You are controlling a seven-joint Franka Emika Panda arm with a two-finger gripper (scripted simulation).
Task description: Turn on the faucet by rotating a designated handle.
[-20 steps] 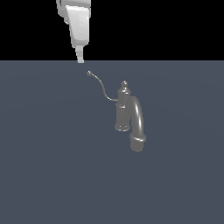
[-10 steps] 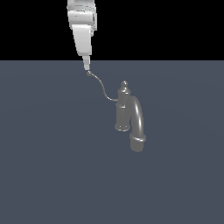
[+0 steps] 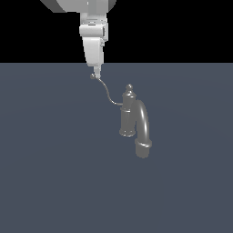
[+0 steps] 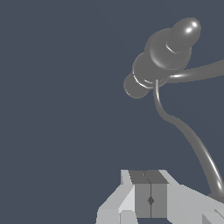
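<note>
Hand closed at handle tip; wrist view confirms.

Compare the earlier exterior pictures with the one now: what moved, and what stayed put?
The gripper travelled toward the exterior view's right, ending with its fingertips at the ball tip of the handle. It took hold of nothing; its fingers look shut together. The faucet and handle kept their positions.
</note>
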